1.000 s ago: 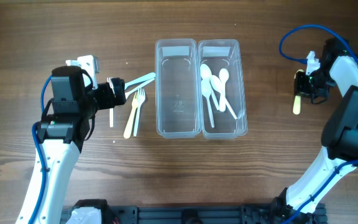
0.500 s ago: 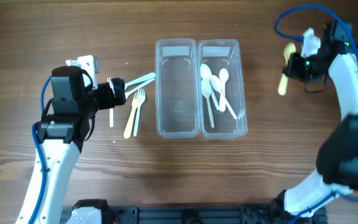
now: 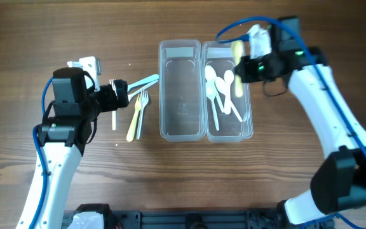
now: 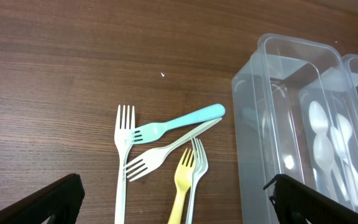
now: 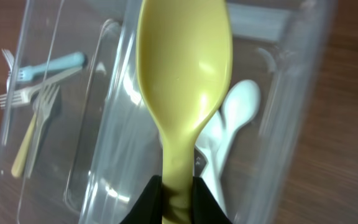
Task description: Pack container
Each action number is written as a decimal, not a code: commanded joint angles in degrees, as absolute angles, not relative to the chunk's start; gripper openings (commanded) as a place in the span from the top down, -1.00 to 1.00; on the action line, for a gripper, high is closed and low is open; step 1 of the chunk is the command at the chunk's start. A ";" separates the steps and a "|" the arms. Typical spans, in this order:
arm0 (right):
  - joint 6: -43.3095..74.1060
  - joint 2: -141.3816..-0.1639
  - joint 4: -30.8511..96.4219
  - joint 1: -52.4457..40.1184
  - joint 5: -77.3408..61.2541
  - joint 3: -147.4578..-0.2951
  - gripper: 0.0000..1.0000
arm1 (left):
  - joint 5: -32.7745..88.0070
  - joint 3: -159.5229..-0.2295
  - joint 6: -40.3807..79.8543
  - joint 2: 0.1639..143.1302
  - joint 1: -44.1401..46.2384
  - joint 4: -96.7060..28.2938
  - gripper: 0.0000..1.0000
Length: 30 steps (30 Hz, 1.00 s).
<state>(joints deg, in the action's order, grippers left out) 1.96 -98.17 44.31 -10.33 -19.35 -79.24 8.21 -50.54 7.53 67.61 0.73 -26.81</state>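
- The left arm sits at 9 o'clock on the dark wooden table. Its jaws are spread wide, hold nothing, and face toward 3 o'clock.
- A loose heap of plastic forks lies on the table just ahead of those jaws, at 9 o'clock from the bins. It includes a light-blue fork, a yellow fork and several white ones, crossing one another. None has been packed.
- The left-hand clear plastic bin stands mid-table with nothing inside, and is probably meant for the forks.
- The right-hand clear plastic bin touches the first bin on its 3 o'clock side and already holds several white plastic spoons.
- The right arm reaches in from 3 o'clock. Its jaws are closed tight on the handle of a pale-yellow plastic spoon, held above the right-hand bin with its bowl toward 12 o'clock and not yet released.
- The spoon side looks nearly finished, with no other loose spoon in sight. The whole fork pile remains, so the job appears to be about half done.
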 commanded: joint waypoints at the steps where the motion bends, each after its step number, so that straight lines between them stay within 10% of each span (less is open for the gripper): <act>1: 3.22 -99.18 41.87 -14.33 -16.67 -76.69 0.59 | 7.86 -51.77 6.20 67.75 0.47 -26.65 -1.00; 9: 3.66 -97.06 37.32 -12.14 -13.96 -78.11 -0.10 | 7.86 -51.77 6.20 67.75 0.47 -26.68 -1.00; 21: 15.42 -94.19 34.89 18.55 -16.97 -78.63 -0.94 | 7.88 -51.77 6.22 67.75 0.47 -26.59 -1.00; 30: 15.42 -94.19 36.56 21.30 -17.63 -78.63 -0.99 | 20.69 -51.77 6.85 67.77 0.47 -29.02 -0.99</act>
